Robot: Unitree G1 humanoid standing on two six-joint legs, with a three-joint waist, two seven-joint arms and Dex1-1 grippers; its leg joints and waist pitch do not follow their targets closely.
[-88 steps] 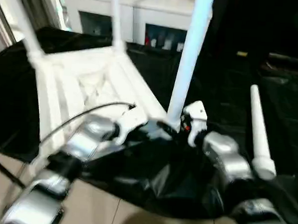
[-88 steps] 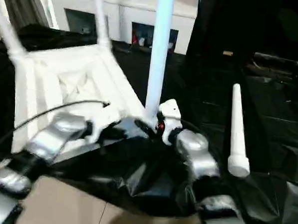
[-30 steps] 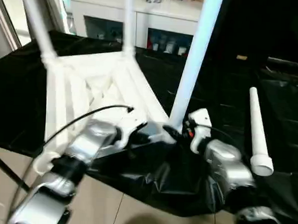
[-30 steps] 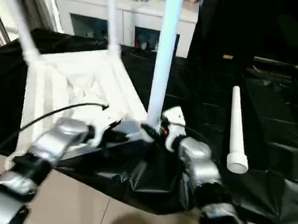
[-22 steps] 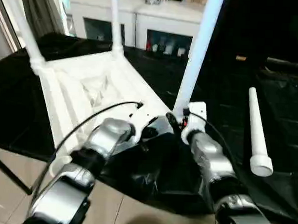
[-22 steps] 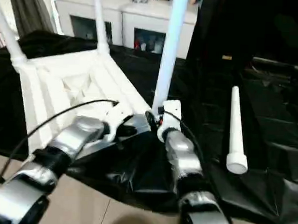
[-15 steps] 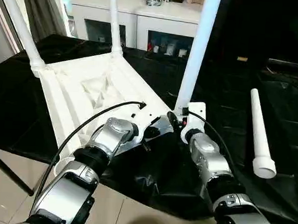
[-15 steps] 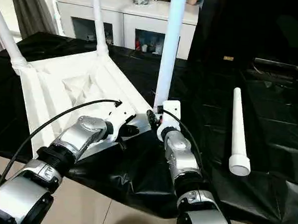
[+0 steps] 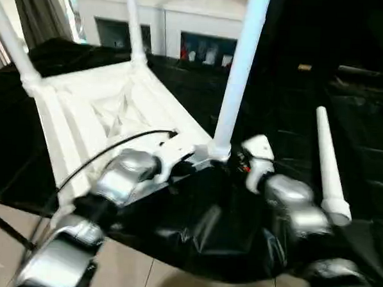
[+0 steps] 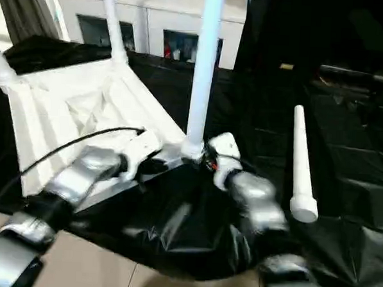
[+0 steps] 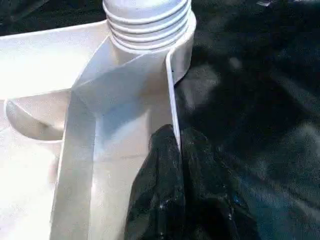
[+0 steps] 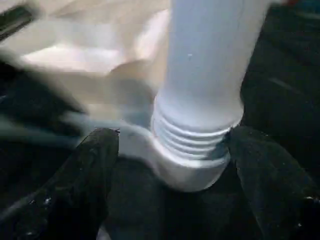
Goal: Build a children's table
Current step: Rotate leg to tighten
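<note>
The white table top [image 9: 116, 107] lies underside up on the black cloth, with three legs standing in its corner sockets. The nearest leg [image 9: 237, 69] rises from the front right corner. A fourth leg [image 9: 327, 157] lies loose on the cloth to the right. My left gripper [image 9: 181, 157] is shut on the top's rim [image 11: 170, 90] just beside that corner. My right gripper [image 9: 232, 160] is open, its fingers [image 12: 85, 180] wide apart on either side of the leg's ribbed base [image 12: 192, 140].
The black-draped work table [image 9: 289, 116] ends close in front of me, its cloth hanging over the edge [image 9: 205, 247] above tiled floor [image 9: 139, 279]. A white cabinet [image 9: 185, 14] stands behind. A black cable [image 9: 114, 146] arcs over my left forearm.
The head view has shifted. My right forearm has shifted only slightly while its gripper stays at the leg's base. The left gripper keeps its hold on the rim.
</note>
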